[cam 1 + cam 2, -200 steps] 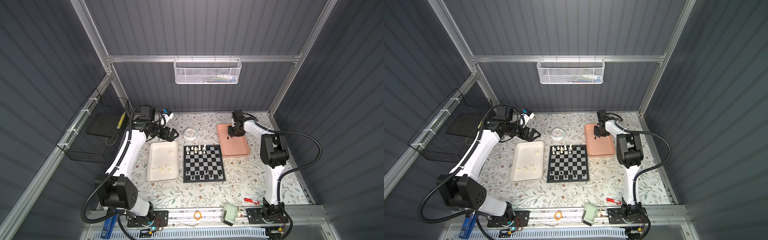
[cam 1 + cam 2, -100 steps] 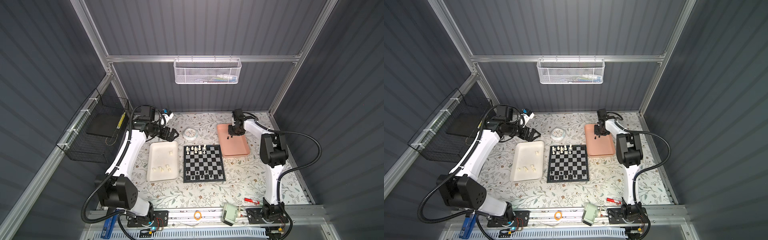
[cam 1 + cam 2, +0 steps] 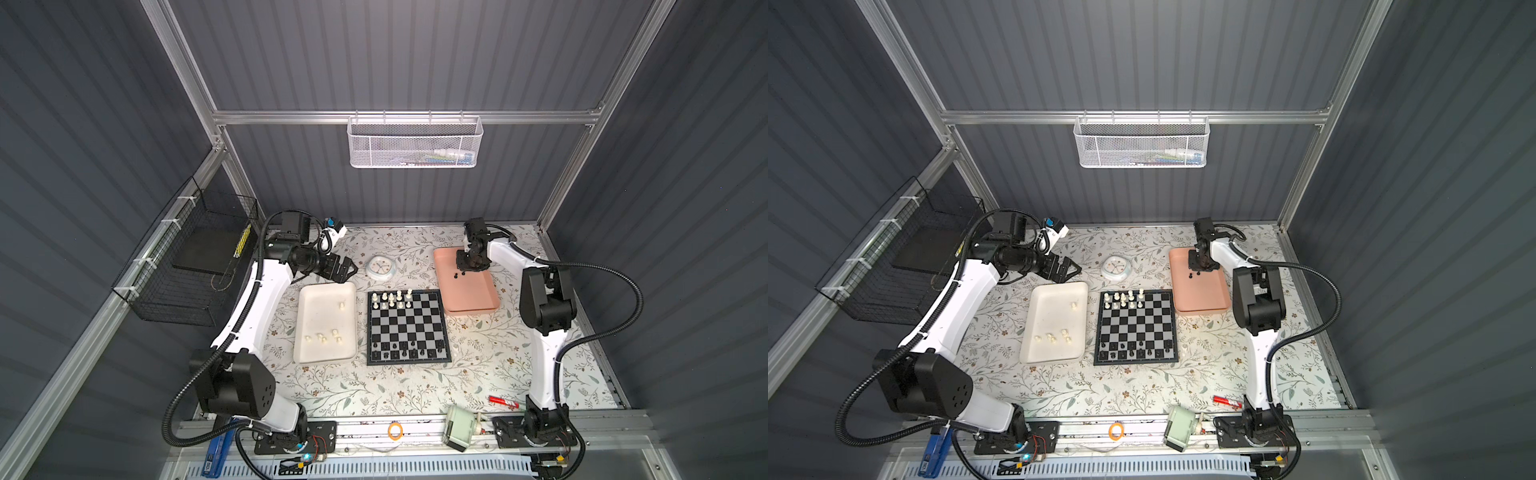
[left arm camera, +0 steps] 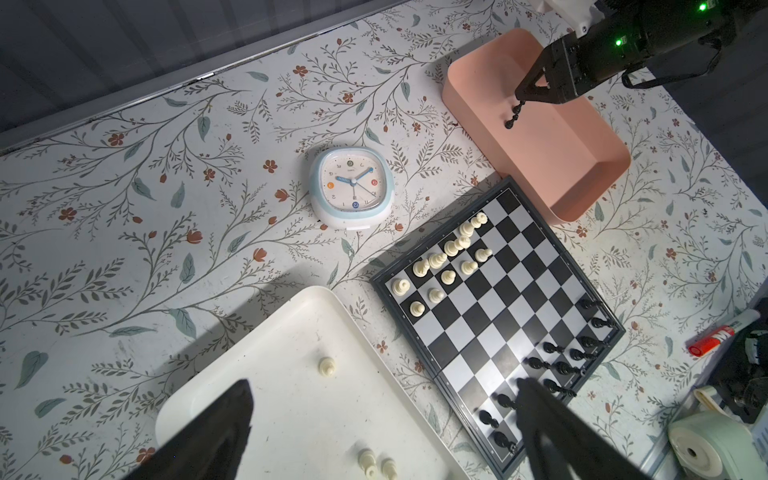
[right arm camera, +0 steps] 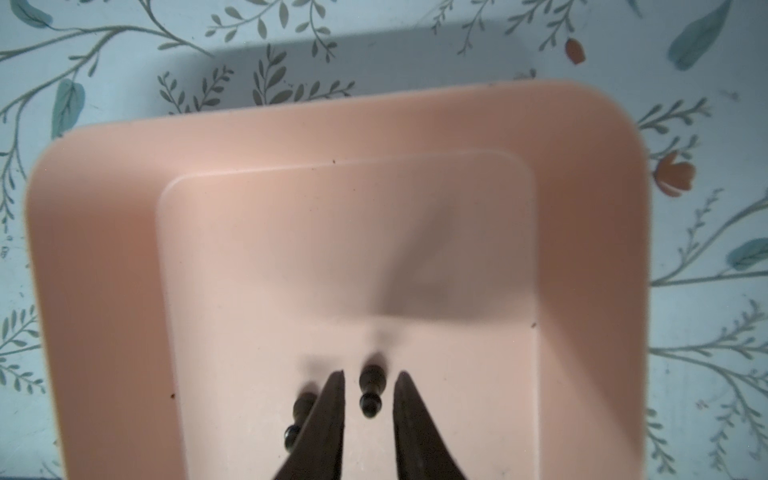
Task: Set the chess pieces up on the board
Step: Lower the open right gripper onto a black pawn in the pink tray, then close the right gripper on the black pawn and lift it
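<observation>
R end effector [image 5: 369, 388] is hanging low in the pink tray [image 5: 104, 249], jaws partly apart w/ a black piece [image 5: 370, 392] lying between them, gap visible both sides, not gripped; a 2nd black piece [image 5: 300, 409] is lying just beside. L end effector [image 3: 347, 266] is hovering spread wide, holding nothing, past the white tray [image 3: 307, 353]. The board [image 3: 407, 328] is sitting on the counter [image 3: 374, 390] btw the trays.
</observation>
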Robot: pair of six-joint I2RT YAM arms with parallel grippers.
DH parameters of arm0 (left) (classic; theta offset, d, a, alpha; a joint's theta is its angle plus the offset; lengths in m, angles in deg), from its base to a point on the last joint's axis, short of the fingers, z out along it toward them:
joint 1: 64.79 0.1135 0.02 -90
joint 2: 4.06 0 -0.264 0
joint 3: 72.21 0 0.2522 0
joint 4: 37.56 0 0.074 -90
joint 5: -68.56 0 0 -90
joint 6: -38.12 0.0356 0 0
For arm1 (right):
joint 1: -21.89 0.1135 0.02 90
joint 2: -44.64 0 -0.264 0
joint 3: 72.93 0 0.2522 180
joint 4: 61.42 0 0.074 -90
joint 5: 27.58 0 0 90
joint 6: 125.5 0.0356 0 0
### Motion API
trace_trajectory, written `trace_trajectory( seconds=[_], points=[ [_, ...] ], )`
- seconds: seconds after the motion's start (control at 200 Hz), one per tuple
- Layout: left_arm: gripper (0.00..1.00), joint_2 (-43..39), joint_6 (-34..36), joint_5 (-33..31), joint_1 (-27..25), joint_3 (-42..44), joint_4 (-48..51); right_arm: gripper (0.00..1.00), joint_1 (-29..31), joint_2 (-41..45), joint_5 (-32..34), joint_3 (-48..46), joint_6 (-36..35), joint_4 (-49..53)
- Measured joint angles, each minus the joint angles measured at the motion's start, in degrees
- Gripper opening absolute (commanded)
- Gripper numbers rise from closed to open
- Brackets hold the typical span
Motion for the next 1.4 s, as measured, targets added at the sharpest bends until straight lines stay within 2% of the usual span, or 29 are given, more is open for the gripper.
trace_trajectory(
  seconds=[0.6, 1.401],
  points=[
    [1.0, 0.0, 0.0, 0.0, 0.0, 0.0, 0.0, 0.26, 0.3, -1.5, 0.0, 0.0, 0.7, -0.1],
    [1.0, 0.0, 0.0, 0.0, 0.0, 0.0, 0.0, 0.16, 0.3, -1.6, 0.0, -0.1, 1.1, -0.6]
  ],
)
